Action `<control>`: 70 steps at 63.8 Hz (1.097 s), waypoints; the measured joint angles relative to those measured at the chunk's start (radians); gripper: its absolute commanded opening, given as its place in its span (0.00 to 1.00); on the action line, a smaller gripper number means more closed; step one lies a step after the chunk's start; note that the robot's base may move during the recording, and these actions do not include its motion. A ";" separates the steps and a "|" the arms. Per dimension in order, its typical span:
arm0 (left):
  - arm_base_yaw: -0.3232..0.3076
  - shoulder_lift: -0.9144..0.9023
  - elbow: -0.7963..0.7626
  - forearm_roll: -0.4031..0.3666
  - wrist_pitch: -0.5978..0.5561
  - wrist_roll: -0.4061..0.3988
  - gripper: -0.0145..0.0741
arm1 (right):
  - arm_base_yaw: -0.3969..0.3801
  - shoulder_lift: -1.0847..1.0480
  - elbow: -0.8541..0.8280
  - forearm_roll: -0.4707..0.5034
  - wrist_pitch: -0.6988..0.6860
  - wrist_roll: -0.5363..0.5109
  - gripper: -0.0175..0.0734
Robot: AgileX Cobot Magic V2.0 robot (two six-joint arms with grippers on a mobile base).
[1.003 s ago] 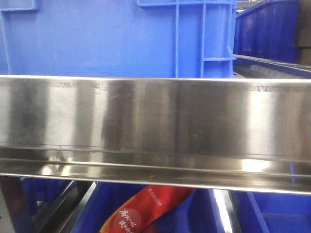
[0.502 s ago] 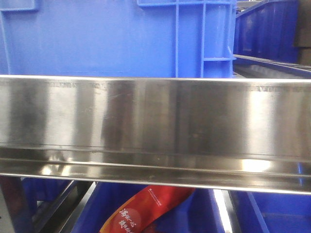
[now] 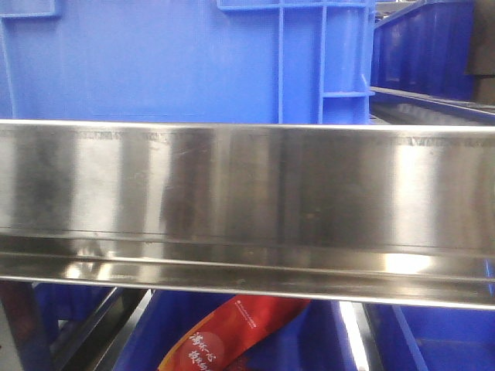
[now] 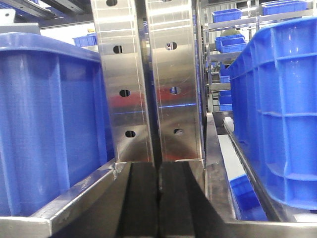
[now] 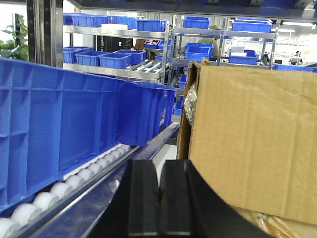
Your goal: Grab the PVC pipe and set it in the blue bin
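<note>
Beside blue bin [image 5: 59, 129], cardboard box [image 5: 252, 144]; contents unseen; both claws [image 4: 158, 198] [image 5: 158, 198] pinched closed, holding nothing.

Bright, even indoor light is filling all three views. In the front view the steel rail [image 3: 247, 209] is throwing back broad vertical bands of glare, strongest near its right end, and a thin bright streak is running along its lower lip; the red packet [image 3: 232, 332] below is sitting in shade and looking soft. In the left wrist view the steel posts [image 4: 148, 79] are gleaming and mirroring red and blue, while the near black pads [image 4: 158, 198] are blurring. In the right wrist view the far shelves [image 5: 148, 29] are washing out slightly, and the cardboard box [image 5: 252, 144] is staying sharp.
</note>
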 measured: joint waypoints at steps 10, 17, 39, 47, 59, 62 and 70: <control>0.000 0.000 0.000 0.000 0.000 0.000 0.04 | 0.000 0.000 0.038 -0.017 -0.030 0.033 0.01; 0.000 0.000 0.000 0.000 0.000 0.000 0.04 | 0.000 0.000 0.068 -0.017 -0.063 0.041 0.01; 0.000 0.000 0.000 0.000 0.000 0.000 0.04 | 0.000 0.000 0.082 -0.018 -0.048 0.045 0.01; 0.000 0.000 0.000 0.000 0.000 0.000 0.04 | 0.000 0.000 0.106 -0.020 -0.042 0.045 0.01; 0.000 0.000 0.000 0.000 0.000 0.000 0.04 | -0.025 0.000 0.148 -0.020 -0.129 0.045 0.01; 0.000 0.000 0.000 0.000 0.000 0.000 0.04 | -0.034 0.000 0.148 -0.020 -0.135 0.045 0.01; 0.000 0.000 0.000 0.000 0.000 0.000 0.04 | -0.059 0.000 0.148 -0.020 -0.136 0.047 0.01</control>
